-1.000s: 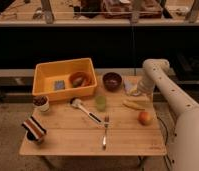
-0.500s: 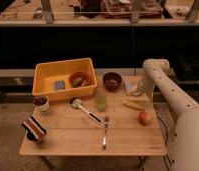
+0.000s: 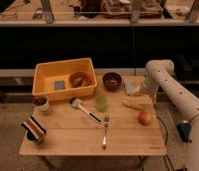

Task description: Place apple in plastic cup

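Tool [image 3: 135, 90], grip unreadable, hangs at twelve o'clock of the round orange-red apple [image 3: 144, 117]; it should centre overhead before descending, with the pale-green translucent plastic cup [image 3: 100, 103] at ten o'clock.

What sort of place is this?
Probably a robot test lab: a light wooden table staged with a yellow plastic bin, small orange-red apple and pale-green plastic cup; the robot's gripper hovers at its back right edge.

Hand [image 3: 138, 91]: at the surface's [image 3: 68, 142] far right corner, details too small to tell.
Arm [image 3: 185, 105]: right of hand, cut off by picture's edge.
White cup [image 3: 41, 103]: far left of hand, dark contents unidentifiable.
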Action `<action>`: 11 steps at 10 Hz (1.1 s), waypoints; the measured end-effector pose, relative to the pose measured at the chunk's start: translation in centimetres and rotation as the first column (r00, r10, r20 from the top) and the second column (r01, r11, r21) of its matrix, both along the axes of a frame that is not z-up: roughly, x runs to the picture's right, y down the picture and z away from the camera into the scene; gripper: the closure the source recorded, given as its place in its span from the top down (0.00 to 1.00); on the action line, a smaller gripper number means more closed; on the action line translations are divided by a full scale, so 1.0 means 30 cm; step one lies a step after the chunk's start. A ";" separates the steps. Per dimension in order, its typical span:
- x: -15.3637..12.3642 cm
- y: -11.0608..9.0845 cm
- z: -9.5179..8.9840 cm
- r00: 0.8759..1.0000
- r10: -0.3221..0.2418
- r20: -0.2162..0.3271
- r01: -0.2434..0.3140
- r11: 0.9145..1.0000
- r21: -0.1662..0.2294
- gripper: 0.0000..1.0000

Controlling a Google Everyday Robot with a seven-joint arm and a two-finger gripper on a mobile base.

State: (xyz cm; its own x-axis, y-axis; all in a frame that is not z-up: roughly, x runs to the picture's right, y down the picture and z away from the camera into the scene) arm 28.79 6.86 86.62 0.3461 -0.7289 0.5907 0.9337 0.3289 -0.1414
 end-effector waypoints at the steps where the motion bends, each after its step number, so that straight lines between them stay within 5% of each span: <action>1: 0.016 0.051 -0.040 1.000 -0.004 -0.012 0.004 1.000 0.003 0.80; 3: 0.032 0.128 -0.050 0.999 -0.011 -0.031 0.011 1.000 -0.001 0.80; 5: 0.039 0.197 0.011 0.999 -0.008 -0.041 0.009 1.000 0.014 0.80; 7: 0.048 0.214 0.028 0.999 -0.009 -0.045 0.011 0.999 0.042 0.80; 11: 0.020 0.208 -0.035 0.999 -0.027 -0.031 0.028 0.998 0.059 0.80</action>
State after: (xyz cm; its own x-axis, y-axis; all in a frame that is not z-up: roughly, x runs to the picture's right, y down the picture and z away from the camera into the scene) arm 29.40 13.10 85.57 0.3426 -0.7721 0.5352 0.9381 0.3118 -0.1507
